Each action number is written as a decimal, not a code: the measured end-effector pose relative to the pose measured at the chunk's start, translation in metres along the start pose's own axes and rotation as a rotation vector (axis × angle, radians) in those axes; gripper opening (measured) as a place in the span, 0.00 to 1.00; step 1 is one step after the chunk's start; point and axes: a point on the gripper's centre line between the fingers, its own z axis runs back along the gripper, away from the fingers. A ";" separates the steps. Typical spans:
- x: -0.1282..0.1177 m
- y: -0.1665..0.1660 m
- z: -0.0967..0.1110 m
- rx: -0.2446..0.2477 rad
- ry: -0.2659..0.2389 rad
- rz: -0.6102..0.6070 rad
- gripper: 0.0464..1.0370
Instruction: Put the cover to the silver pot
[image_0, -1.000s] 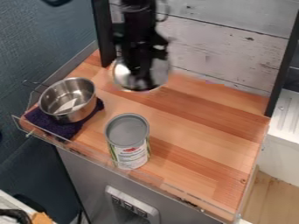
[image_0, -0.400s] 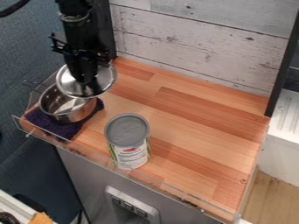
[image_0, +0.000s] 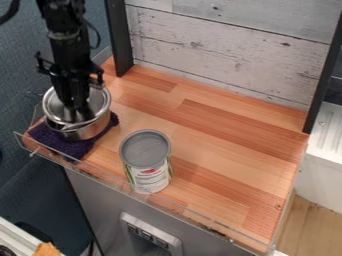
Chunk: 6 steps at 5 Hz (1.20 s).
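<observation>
My gripper (image_0: 77, 109) hangs at the upper left, shut on the silver cover (image_0: 99, 103) by its top. The round cover is over the silver pot (image_0: 95, 130) and hides most of its opening; at the front left a bit of the pot's rim and inside shows. Whether the cover rests on the rim or hovers just above it, I cannot tell. Under the pot lies a dark purple cloth (image_0: 48, 137) at the left corner of the wooden surface.
A grey-topped can (image_0: 146, 160) stands right of the pot, near the front edge. Clear plastic guards (image_0: 113, 184) line the front edge of the wooden surface (image_0: 220, 145). A black post (image_0: 119, 37) rises behind the pot.
From the back of the surface, my gripper has moved left and toward the front, bringing the cover down over the pot. The pot, cloth and can have kept their places.
</observation>
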 end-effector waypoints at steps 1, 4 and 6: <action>0.001 0.000 -0.009 -0.011 0.023 0.002 0.24; -0.005 -0.009 -0.007 -0.067 0.004 -0.016 0.58; -0.005 -0.020 0.058 -0.152 -0.106 -0.126 0.97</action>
